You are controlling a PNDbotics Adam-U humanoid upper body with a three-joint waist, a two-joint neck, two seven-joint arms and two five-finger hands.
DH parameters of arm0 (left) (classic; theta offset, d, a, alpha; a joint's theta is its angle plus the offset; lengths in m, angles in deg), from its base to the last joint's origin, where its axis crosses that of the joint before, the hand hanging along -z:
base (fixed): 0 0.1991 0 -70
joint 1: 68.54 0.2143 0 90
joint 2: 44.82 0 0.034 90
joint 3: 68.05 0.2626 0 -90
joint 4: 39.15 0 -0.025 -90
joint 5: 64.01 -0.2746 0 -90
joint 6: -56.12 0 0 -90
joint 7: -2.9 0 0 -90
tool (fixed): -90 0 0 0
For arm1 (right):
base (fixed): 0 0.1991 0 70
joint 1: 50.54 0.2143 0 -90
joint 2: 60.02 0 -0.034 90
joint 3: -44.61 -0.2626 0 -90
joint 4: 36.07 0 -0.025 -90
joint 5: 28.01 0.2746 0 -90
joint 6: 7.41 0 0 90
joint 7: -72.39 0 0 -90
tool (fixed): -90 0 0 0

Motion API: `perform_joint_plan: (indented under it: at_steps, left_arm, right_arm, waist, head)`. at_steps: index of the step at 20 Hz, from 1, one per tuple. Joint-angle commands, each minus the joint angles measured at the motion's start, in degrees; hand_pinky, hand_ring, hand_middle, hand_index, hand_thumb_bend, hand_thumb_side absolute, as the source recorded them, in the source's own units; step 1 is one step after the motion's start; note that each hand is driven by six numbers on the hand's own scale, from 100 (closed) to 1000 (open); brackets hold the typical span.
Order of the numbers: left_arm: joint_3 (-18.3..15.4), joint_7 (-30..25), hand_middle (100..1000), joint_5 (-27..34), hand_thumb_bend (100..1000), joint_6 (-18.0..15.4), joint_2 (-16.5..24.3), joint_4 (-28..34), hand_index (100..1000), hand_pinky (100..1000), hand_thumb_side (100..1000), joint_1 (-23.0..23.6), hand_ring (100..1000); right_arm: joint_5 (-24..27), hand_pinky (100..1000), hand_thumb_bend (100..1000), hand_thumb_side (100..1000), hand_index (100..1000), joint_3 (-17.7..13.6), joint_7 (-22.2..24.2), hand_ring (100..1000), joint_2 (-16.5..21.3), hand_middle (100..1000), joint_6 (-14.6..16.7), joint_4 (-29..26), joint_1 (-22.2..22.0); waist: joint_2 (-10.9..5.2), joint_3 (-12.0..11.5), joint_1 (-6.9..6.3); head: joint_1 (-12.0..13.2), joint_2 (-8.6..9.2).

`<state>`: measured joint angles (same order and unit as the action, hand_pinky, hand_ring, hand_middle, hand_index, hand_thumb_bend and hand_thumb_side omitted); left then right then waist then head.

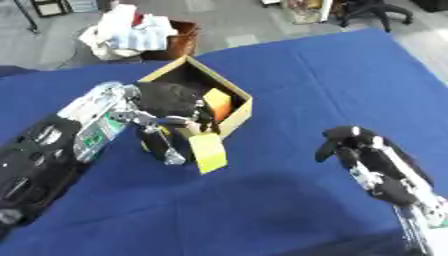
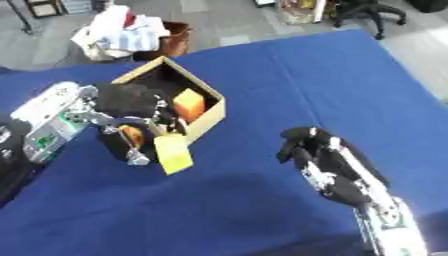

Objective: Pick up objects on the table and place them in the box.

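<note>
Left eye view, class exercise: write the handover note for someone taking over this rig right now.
Left hand: at the near corner of the box, fingers curled on a yellow object hanging outside the box wall.
Right hand: idle at lower right, fingers curled, holding nothing.
Done: an orange object lies in the box.
Left: get the yellow object inside and release it.

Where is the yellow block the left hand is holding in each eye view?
Left eye view: yellow block hangs left of centre, under the left hand, just outside the box.
Right eye view: same block, further left.
Shared landmark: the orange block inside the box.
</note>
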<state>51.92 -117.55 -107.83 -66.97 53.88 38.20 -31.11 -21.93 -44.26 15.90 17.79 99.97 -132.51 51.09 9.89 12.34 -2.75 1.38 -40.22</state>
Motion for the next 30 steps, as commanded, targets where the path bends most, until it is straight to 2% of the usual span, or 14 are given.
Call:
perform_joint_plan:
  at_steps: [1, 7, 11, 15, 17, 20, 22, 24, 25, 28, 30]
  left_arm:
    - [-3.51, -1.59, 576, -1.18, 185, 0.85, 0.03, -2.72, 687, 847, 302, -2.69, 735]
    - [-9.08, 4.37, 586, -10.61, 167, 8.51, -5.95, -15.84, 697, 843, 298, -6.37, 740]
    - [-13.07, 10.41, 620, -17.85, 116, 11.39, -10.69, -24.13, 729, 838, 282, -8.38, 741]
    - [-15.84, 16.58, 704, -23.42, 119, 13.49, -14.45, -29.07, 807, 840, 275, -9.80, 759]
    - [-16.81, 19.40, 736, -25.51, 136, 14.88, -15.78, -30.74, 835, 844, 275, -10.11, 772]
    - [-17.46, 22.26, 788, -27.95, 236, 16.31, -16.71, -32.23, 886, 855, 293, -10.33, 795]
    - [-17.59, 23.15, 814, -28.95, 343, 16.68, -16.74, -32.43, 908, 861, 307, -10.37, 804]
    - [-17.75, 23.68, 828, -28.96, 400, 16.77, -16.49, -32.03, 918, 867, 309, -10.33, 812]
    - [-17.78, 23.86, 832, -28.63, 408, 16.80, -16.26, -31.67, 921, 870, 330, -10.31, 815]
    - [-17.61, 24.48, 852, -27.32, 431, 17.01, -15.30, -30.06, 933, 881, 489, -10.27, 829]
    - [-17.54, 24.64, 859, -26.59, 441, 17.28, -14.48, -29.00, 937, 886, 529, -10.35, 835]
  right_arm:
    - [-0.14, 588, 100, 456, 766, 0.12, -0.04, 607, 0.26, 544, 0.04, -0.57, 0.58]
    - [-0.05, 588, 100, 455, 766, 0.32, 0.10, 606, -0.09, 544, 0.03, -0.41, 0.63]
    - [0.12, 588, 100, 454, 766, 0.65, 0.41, 606, -0.42, 544, 0.01, -0.40, 0.84]
    - [0.28, 588, 100, 454, 766, 0.79, 0.60, 606, -0.69, 544, -0.02, -0.40, 1.06]
    - [0.34, 588, 100, 455, 766, 0.89, 0.71, 606, -0.83, 544, -0.04, -0.43, 1.14]
    - [0.40, 588, 100, 456, 766, 0.90, 0.80, 606, -0.98, 544, -0.08, -0.48, 1.22]
    - [0.41, 588, 100, 456, 766, 0.85, 0.78, 606, -1.02, 544, -0.12, -0.51, 1.25]
    - [0.38, 588, 100, 456, 766, 0.82, 0.77, 606, -1.02, 544, -0.15, -0.51, 1.24]
    - [0.37, 588, 100, 456, 766, 0.81, 0.77, 606, -1.01, 544, -0.15, -0.51, 1.23]
    - [0.32, 588, 100, 455, 766, 0.76, 0.73, 606, -0.95, 544, -0.13, -0.48, 1.19]
    - [0.28, 588, 100, 455, 766, 0.72, 0.70, 606, -0.90, 544, -0.11, -0.44, 1.15]
  waist:
    - [-1.13, -0.01, 0.23]
    - [-1.09, 0.56, 0.54]
    - [-0.89, 1.30, 0.78]
    - [-0.71, 1.95, 0.94]
    - [-0.70, 2.19, 0.98]
    - [-0.74, 2.42, 0.97]
    - [-0.77, 2.45, 0.95]
    - [-0.79, 2.39, 0.94]
    - [-0.79, 2.34, 0.94]
    - [-0.80, 2.15, 0.96]
    - [-0.81, 1.99, 1.00]
  head:
    - [-0.15, 0.56]
    - [0.04, 0.66]
    - [0.58, 0.88]
    - [1.10, 0.95]
    - [1.27, 1.00]
    - [1.35, 1.00]
    - [1.29, 1.04]
    - [1.17, 1.06]
    - [1.11, 1.08]
    - [0.97, 1.07]
    - [0.95, 1.08]
